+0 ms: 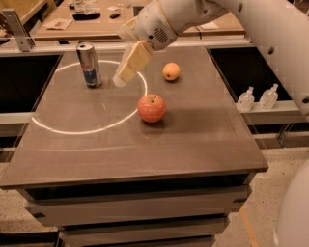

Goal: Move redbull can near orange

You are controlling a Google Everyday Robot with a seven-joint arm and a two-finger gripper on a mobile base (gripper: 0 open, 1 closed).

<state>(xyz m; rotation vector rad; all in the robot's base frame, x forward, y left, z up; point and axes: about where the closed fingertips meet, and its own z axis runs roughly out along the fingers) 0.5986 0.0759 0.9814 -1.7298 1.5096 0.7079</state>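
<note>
The redbull can (89,64) stands upright at the back left of the brown table (193,144); it is silver with a blue lower band. The small orange (171,71) lies at the back, right of centre. My gripper (121,77) hangs above the table between the can and the orange, a little right of the can and apart from it. It holds nothing.
A red apple (151,108) sits near the table's middle, in front of the gripper. A white ring of light (87,126) marks the tabletop's left half. Two small bottles (260,98) stand on a shelf to the right. Another bench with clutter (91,14) lies behind.
</note>
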